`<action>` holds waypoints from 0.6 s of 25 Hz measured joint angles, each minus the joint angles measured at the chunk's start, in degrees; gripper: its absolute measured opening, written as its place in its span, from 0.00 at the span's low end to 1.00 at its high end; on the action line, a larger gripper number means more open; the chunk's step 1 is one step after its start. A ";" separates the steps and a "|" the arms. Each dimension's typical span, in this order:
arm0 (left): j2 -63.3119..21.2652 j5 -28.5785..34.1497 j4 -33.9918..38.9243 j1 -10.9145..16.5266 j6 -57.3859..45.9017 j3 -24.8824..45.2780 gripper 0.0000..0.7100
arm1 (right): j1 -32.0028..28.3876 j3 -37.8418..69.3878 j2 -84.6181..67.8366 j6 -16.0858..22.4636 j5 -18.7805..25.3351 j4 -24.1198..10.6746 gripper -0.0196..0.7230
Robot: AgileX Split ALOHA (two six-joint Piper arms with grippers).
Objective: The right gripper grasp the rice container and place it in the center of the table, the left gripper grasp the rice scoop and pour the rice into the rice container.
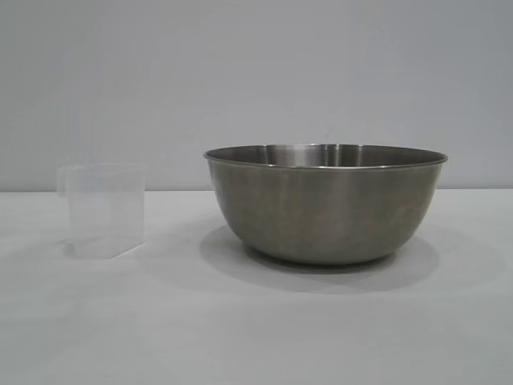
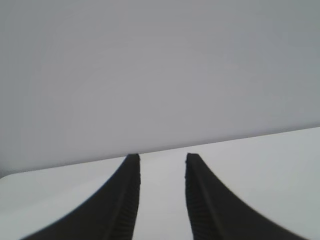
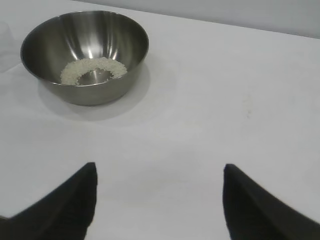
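The rice container, a large steel bowl, stands on the white table right of centre in the exterior view. The right wrist view shows the same rice container with a ring of pale rice on its bottom. Left of it the rice scoop, a translucent plastic cup, stands upright with its handle to the left, and it looks empty. Neither arm appears in the exterior view. My right gripper hangs open over bare cloth, well away from the bowl. My left gripper is open a little, nothing between its fingers, facing bare table and wall.
A plain grey wall rises behind the table. An edge of the translucent cup shows beside the bowl in the right wrist view. White cloth stretches in front of both objects.
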 joint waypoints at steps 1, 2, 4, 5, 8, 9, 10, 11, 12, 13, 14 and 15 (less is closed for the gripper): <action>-1.47 0.00 1.21 0.00 0.20 0.00 0.25 | 0.00 0.00 0.00 0.00 0.00 0.00 0.69; -3.41 0.29 2.54 0.00 0.33 0.00 0.25 | 0.00 0.00 0.00 0.00 0.00 0.00 0.69; -8.22 2.83 4.07 0.00 0.56 0.68 0.25 | 0.00 0.00 0.00 0.00 0.00 0.00 0.69; -11.32 5.20 4.24 0.00 0.55 1.11 0.25 | 0.00 0.00 0.00 0.00 0.00 0.00 0.69; -20.69 13.57 6.61 0.08 -0.47 1.52 0.25 | 0.00 0.00 0.00 0.00 0.00 0.00 0.69; -23.96 15.79 7.63 0.08 -1.72 1.52 0.25 | 0.00 0.00 0.00 0.00 0.00 0.00 0.69; -26.60 18.47 8.76 0.08 -3.63 1.52 0.25 | 0.00 0.00 0.00 0.00 0.00 0.00 0.69; -29.54 21.35 10.14 0.08 -6.80 1.52 0.25 | 0.00 0.00 0.00 0.00 0.00 0.00 0.69; -32.15 24.65 11.77 0.08 -10.35 1.52 0.25 | 0.00 0.00 0.00 0.00 0.00 0.00 0.69; -34.34 27.49 14.92 0.08 -14.16 1.52 0.25 | 0.00 0.00 0.00 0.00 0.00 0.00 0.69; -35.83 30.49 19.45 0.08 -17.54 1.52 0.25 | 0.00 0.00 0.00 0.00 0.00 0.00 0.69; -37.26 32.51 24.86 0.08 -21.63 1.52 0.25 | 0.00 0.00 0.00 0.00 0.00 0.00 0.69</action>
